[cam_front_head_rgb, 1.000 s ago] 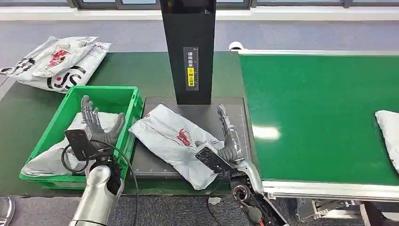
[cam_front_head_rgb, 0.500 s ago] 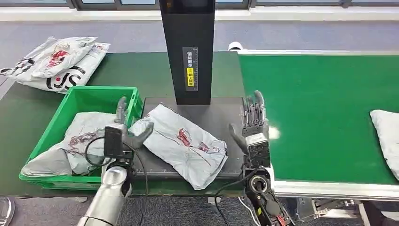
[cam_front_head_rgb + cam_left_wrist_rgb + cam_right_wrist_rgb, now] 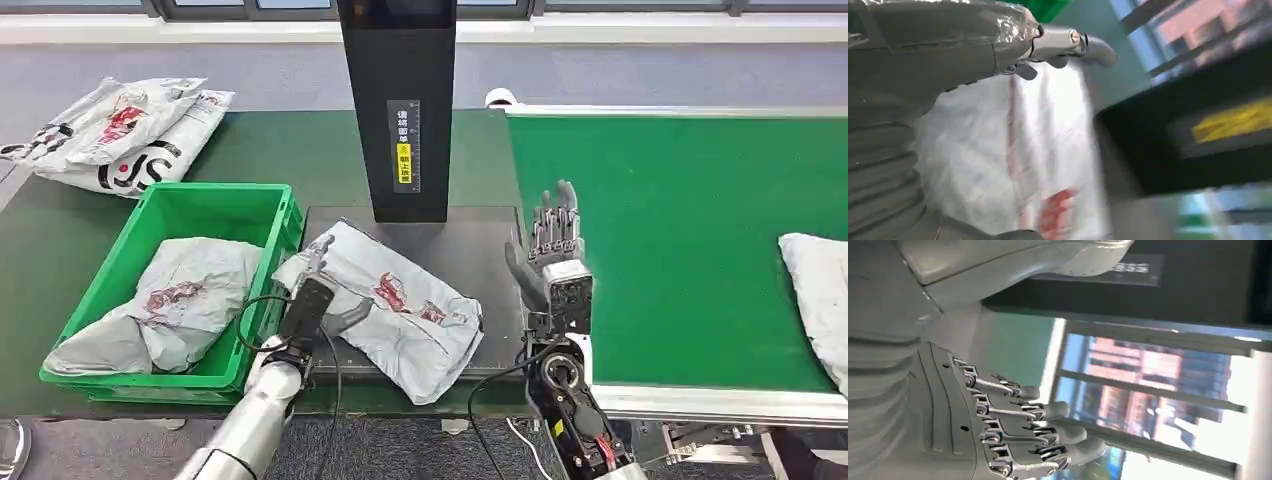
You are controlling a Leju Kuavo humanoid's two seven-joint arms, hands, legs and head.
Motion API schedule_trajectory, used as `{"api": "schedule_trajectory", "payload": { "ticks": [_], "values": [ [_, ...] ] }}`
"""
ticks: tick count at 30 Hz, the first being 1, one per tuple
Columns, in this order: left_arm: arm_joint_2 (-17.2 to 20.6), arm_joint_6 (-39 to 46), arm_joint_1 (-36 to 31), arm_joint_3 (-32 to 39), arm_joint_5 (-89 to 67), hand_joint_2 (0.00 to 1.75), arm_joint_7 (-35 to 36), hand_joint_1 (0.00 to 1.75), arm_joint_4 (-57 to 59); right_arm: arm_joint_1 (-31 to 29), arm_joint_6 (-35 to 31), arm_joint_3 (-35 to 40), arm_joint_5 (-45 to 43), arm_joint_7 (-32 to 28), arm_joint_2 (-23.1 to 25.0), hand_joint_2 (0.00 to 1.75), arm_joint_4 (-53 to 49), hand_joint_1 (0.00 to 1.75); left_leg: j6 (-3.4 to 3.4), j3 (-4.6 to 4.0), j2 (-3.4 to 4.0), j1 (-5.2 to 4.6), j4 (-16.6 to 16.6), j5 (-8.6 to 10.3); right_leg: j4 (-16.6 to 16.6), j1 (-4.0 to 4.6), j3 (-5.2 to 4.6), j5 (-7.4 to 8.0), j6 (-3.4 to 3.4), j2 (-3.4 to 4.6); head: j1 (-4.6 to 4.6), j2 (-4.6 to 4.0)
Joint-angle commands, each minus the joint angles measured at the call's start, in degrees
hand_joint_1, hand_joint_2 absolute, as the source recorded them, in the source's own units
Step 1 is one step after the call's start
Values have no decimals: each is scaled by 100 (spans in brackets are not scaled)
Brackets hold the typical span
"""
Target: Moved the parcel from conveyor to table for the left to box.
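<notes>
The parcel [image 3: 385, 305], a grey mailer with red print, lies flat on the dark table plate [image 3: 480, 250] at the foot of the black scanner column [image 3: 400, 100], its long axis running from 10 o'clock to 4 o'clock. It is off the conveyor [image 3: 680, 250], so the transfer step reads as complete; the boxing step is judged to be the one in hand.

The left hand [image 3: 318, 290] sits over the parcel's 9 o'clock end, fingers apart and reaching along its upper face. Contact looks likely, but the head view does not settle it and the left wrist view [image 3: 1013, 150] is blurred; no closed hold is evident.

The right hand [image 3: 550, 245] stands upright at 3 o'clock of the parcel, near the seam between plate and belt, fingers straight and apart, holding nothing [image 3: 1013, 435]. It is clear of the parcel.

The green box [image 3: 255, 215] stands just beside the plate at 9 o'clock, with one grey bag [image 3: 170, 300] already lying in it. A second parcel [image 3: 815, 280] lies on the belt at the far 3 o'clock edge. Spare bags [image 3: 120, 130] are stacked at 10 o'clock, well apart.

Next move, by judgement: the left hand must close on the parcel's near end, lift it over the box's wall and release inside. The limp film may sag or slip, and the trailing end may catch the rim.
</notes>
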Motion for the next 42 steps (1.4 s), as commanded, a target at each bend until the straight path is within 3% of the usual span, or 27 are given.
{"api": "schedule_trajectory", "payload": {
  "ticks": [1, 2, 4, 11, 16, 20, 35, 39, 42],
  "values": [
    [298, -432, -1081, -1842, -1732, 175, 1344, 0, 2405, -829, 718, -344, -179, 36, -58, 175, 1564, 0, 6, 15, -7, 1, -11, 10, -15, 3, 21, 8, 2, -17, 0, 0],
    [311, -621, -1128, -1965, -1889, 175, 1465, 0, 2480, -880, 787, -313, -150, 65, -49, 175, 1613, 0, 5, 12, -4, -1, -7, 5, -9, 0, 15, 3, 2, -11, 0, 0],
    [313, -1093, -1262, -2252, -2295, 175, 1868, 175, 2651, -1032, 841, -274, -89, 150, -4, 175, 1756, 0, 5, 10, -1, -1, -5, 5, -6, -1, 14, 5, 2, -8, 0, -2],
    [207, -1893, -1549, -2286, -2416, 175, 1872, 175, 2751, -928, 868, -435, -40, 399, -96, 175, 1423, 0, 19, 47, -24, -3, -13, 17, -11, -9, 68, 7, 7, -32, 0, -2],
    [98, -1730, -1570, -2081, -2268, 175, 1757, 175, 2684, -652, 912, -513, 64, 483, -196, 175, 1096, 0, 24, 73, -22, -3, -26, 21, -27, -9, 98, 9, 9, -32, -2, -2],
    [-67, -1179, -1772, -1530, -1860, 175, 1533, 175, 2473, -292, 945, -749, 190, 544, -199, 175, 668, 0, 22, 96, -47, -2, -14, 12, -15, -9, 121, -8, 9, -55, 0, -2],
    [-51, -1188, -1767, -1512, -1853, 175, 1528, 175, 2478, -321, 955, -756, 208, 562, -178, 175, 692, 0, 21, 79, -37, 0, -8, 7, -10, -8, 100, -8, 8, -43, 0, 0],
    [-160, -298, -2128, -908, -1348, 175, 917, 175, 1901, -106, 875, -933, 243, 567, -122, 175, 474, 0, 22, 62, -43, 1, -8, 14, -13, -6, 87, -3, 8, -52, 0, 0],
    [-5, 557, -2290, -868, -1509, 175, 887, 175, 890, 121, 803, -935, 311, 445, -113, 175, 315, 0, 20, 39, -60, 7, 11, 12, 3, -1, 68, -10, 7, -68, 0, -2]
  ]
}}
